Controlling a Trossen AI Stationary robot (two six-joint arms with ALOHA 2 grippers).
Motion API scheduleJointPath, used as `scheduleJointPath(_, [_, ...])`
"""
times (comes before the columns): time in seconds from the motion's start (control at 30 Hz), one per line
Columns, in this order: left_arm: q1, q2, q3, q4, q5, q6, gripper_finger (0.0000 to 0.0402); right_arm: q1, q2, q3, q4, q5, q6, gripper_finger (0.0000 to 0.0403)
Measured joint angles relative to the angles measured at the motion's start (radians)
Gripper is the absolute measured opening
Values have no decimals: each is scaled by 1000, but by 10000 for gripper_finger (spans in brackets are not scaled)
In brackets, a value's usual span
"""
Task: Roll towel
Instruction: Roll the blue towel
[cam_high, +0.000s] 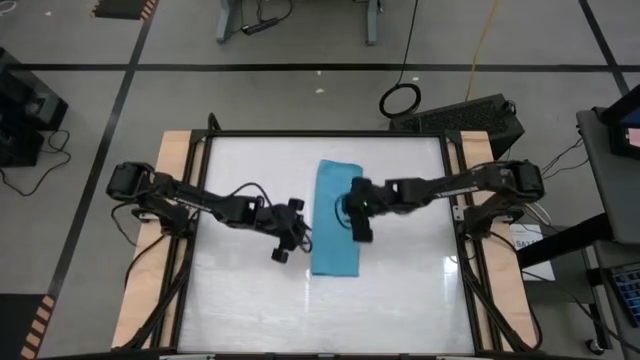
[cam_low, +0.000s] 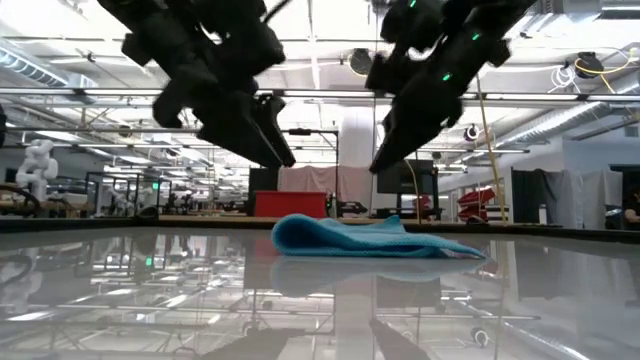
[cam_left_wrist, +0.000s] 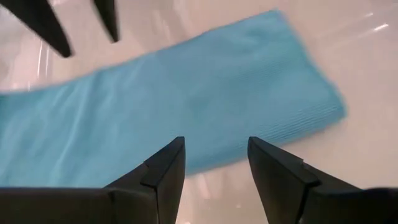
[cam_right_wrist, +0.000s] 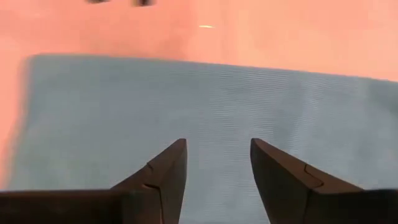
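Your right gripper (cam_right_wrist: 217, 165) hangs over the towel (cam_high: 335, 216) with its two dark fingers (cam_right_wrist: 163, 174) parted and nothing between them; in its wrist view the blue weave fills the gap between the tips, and the low view shows the tips above the cloth, not touching it. Your left gripper (cam_left_wrist: 214, 165) is likewise spread and empty, poised just beside the towel's long edge on the left arm's side, with bare table (cam_high: 240, 300) showing under its fingertips (cam_left_wrist: 168, 168). From above, the right gripper (cam_high: 360, 215) sits over the towel's right half near its middle, while the left gripper (cam_high: 288, 232) is just off the cloth's left edge. The towel itself lies as a long, narrow strip in the middle of the table, running from the far side toward the near side; it looks folded flat. In the low view one end of the towel (cam_low: 375, 237) rises in a soft hump, but I judge that to be a fold or loose bulge rather than a wound roll. So, as far as you can see here, the rolling has not started: no end is curled over, and neither gripper has hold of any fabric. What remains is to take one short end, turn it over onto itself, and carry the roll along the whole strip.
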Motion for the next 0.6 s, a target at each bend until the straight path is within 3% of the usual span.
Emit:
scheduleJointPath(0.17, [-83, 5, 0, 6, -14, 75, 182, 173, -11, -53, 11, -7, -31, 169])
scheduleJointPath(0.3, [-135, 42, 0, 22, -30, 157, 182, 311, -11, -127, 144, 5, -36, 169])
scheduleJointPath(0.6, [-215, 196, 0, 160, -115, 355, 182, 496, -7, -253, 443, 228, -94, 169])
